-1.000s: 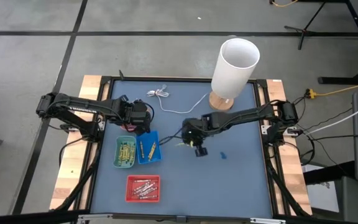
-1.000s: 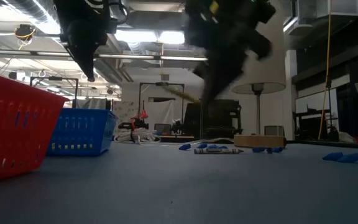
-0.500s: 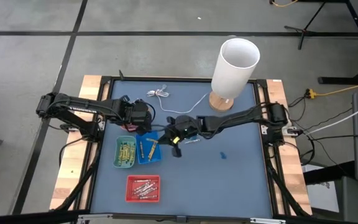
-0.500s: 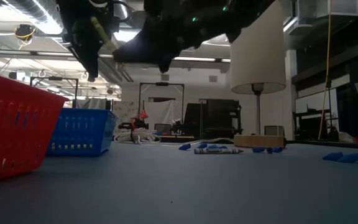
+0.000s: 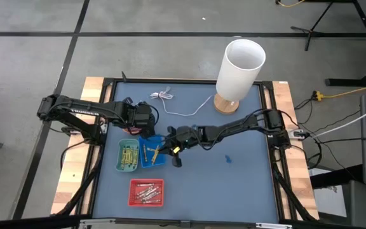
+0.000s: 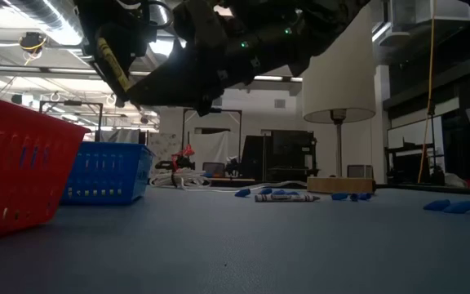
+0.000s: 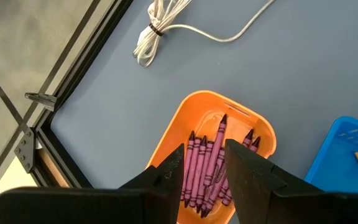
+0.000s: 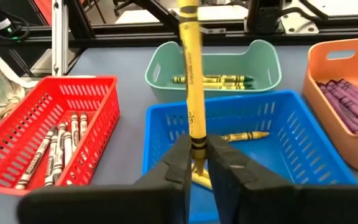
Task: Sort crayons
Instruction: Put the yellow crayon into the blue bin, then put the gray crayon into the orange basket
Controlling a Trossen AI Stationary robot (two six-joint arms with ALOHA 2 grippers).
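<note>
My right gripper [image 8: 197, 167] is shut on a yellow crayon [image 8: 191, 74] and hangs over the right part of the blue tray [image 5: 150, 154], which holds other yellow crayons [image 8: 244, 135]. My left gripper [image 7: 205, 163] stands open, touching nothing, above the orange tray [image 7: 191, 112] of purple crayons [image 7: 207, 162]. The green tray [image 5: 128, 157] holds yellow-green crayons. The red basket [image 5: 147, 192] holds whitish ones. One loose crayon [image 6: 286, 197] lies flat on the table. My right gripper pinches the yellow crayon near its lower end [image 8: 197, 144] between its two fingers. The fingers come slanting down from the table's right side and lie across the crayon. The crayon is lifted clear above the blue tray and stands steeply, most of it above the fingers.
A tall white lamp [image 5: 240, 60] on a wooden base [image 5: 224, 104] stands at the far right. A coiled white cable [image 5: 164, 97] lies at the far middle. Tiny blue bits [image 5: 229, 159] lie right of the trays. A black frame [image 5: 107, 86] rims the table.
My right gripper has carried the yellow crayon toward the table's left edge, from the table's middle to over the blue tray. It rose a little and tipped from pointing steeply down to nearer level. The crayon stays between its fingers.
</note>
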